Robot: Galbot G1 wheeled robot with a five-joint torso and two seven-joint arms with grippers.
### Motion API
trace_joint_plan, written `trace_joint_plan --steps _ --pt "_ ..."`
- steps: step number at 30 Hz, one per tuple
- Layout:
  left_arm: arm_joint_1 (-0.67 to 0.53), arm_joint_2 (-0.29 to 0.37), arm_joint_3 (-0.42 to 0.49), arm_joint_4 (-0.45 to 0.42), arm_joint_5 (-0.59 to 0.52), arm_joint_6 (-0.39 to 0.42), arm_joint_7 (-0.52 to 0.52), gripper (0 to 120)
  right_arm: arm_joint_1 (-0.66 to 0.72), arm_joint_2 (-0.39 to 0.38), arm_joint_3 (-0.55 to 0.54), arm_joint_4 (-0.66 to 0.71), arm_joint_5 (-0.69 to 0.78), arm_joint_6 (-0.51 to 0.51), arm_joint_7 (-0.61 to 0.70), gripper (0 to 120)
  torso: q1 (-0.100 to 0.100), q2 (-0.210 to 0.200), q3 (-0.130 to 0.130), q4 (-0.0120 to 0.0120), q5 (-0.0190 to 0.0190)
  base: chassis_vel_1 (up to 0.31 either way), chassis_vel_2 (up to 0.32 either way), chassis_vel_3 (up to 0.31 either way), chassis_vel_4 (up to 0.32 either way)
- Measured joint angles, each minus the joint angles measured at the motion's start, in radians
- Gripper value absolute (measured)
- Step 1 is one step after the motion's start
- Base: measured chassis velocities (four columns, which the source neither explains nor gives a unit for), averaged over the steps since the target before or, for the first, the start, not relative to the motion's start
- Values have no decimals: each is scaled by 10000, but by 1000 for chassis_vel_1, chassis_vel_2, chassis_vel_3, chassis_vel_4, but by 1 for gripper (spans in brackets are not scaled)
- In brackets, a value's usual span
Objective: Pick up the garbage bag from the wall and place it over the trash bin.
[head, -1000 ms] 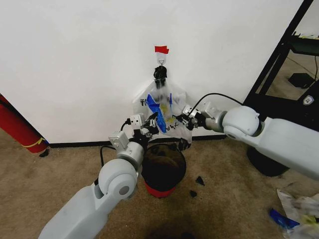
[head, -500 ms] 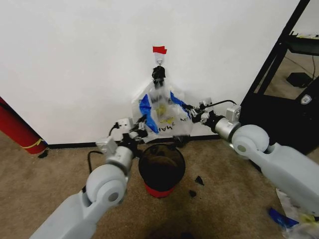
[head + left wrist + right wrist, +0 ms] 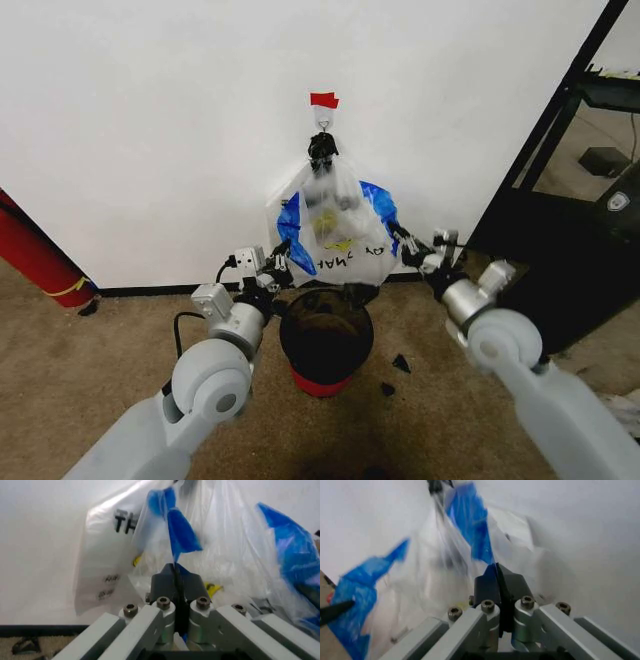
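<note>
Head view: since half a second ago the thin clear plastic garbage bag [image 3: 335,225] with blue handles, hung on the white wall [image 3: 150,130], is spread wider between left gripper [image 3: 281,262] and right gripper [image 3: 408,248], above the round black trash bin [image 3: 325,340]. Wrist views: each gripper [image 3: 176,579] [image 3: 496,581] is clamped on a blue handle strip; the right one's is blurred.

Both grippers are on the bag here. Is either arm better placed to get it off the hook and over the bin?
Neither alone. The left gripper and right gripper are each shut on a blue handle of the garbage bag, spread either side above the trash bin. The bag hangs from the hook; probably both lift together.
</note>
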Motion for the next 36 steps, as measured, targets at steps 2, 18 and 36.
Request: trace_joint_plan --steps 2,18,36 --pt "147 117 35 -94 -15 8 10 0 -592 204 324 60 -305 81 -102 0 0 0 1 -4 4 0 0 0 0" --pt "2169 569 -639 -972 381 -151 266 0 -2682 902 1575 763 -996 481 -503 0 0 0 1 1 3 0 0 0 0" --pt "3618 696 -926 -1650 1034 -307 478 0 -3887 991 1824 1329 -1428 600 -790 0 1 0 2 2 2 0 0 0 0"
